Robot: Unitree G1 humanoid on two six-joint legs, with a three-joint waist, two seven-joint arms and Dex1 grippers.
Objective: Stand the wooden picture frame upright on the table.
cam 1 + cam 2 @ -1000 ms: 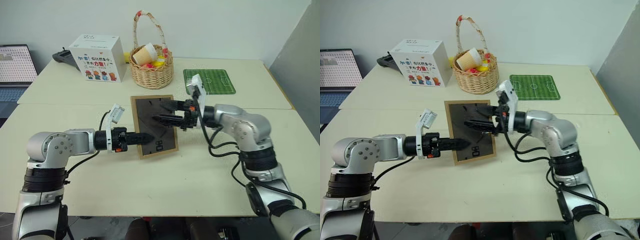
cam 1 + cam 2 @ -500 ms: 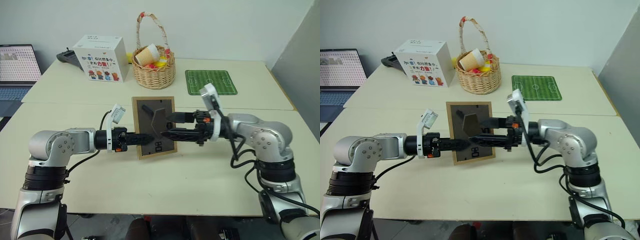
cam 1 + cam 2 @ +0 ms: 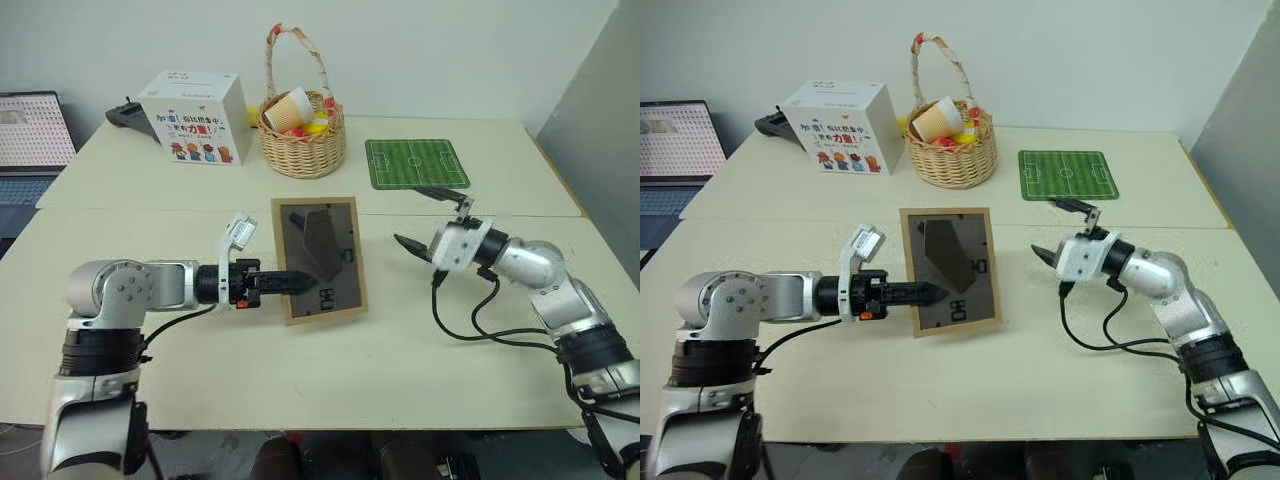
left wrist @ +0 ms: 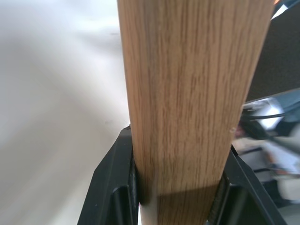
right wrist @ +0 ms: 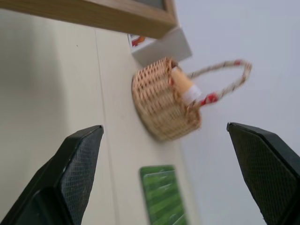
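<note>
The wooden picture frame (image 3: 320,258) stands steeply tilted near the middle of the table (image 3: 300,380), lower edge down. Its dark back panel and stand face me. My left gripper (image 3: 300,281) reaches in from the left and is shut on the frame's left border. In the left wrist view the light wood edge (image 4: 183,93) sits clamped between the two black fingers (image 4: 112,187). My right gripper (image 3: 425,218) hangs open to the right of the frame, apart from it, with nothing between its fingers (image 5: 70,178).
A wicker basket (image 3: 302,140) with a paper cup stands at the back centre. A white printed box (image 3: 195,118) is to its left and a green football-pitch mat (image 3: 415,163) to its right. A laptop (image 3: 30,135) sits at the far left.
My right gripper has drawn back from the frame's back panel to the right and now stands clear of it. The frame has shifted slightly to the right, still in my left gripper.
</note>
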